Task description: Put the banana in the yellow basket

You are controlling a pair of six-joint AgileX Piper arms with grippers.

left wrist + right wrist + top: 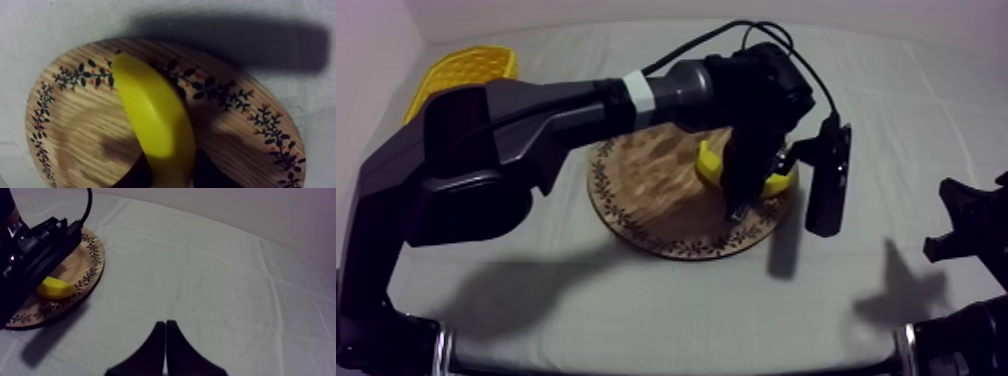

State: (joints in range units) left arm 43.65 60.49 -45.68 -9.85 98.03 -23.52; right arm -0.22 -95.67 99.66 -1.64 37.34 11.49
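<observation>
Under left hand (738, 195), banana (708, 166), seemingly gripped.

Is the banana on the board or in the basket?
On the board. The banana lies on the wooden board, left end effector shut round it; the yellow basket sits apart.

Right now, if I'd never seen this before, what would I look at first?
The bright banana, gripped by the left gripper at the round board in the middle of the table. Then the yellow basket at the far left corner, and the right gripper, shut, low at the right.
</observation>
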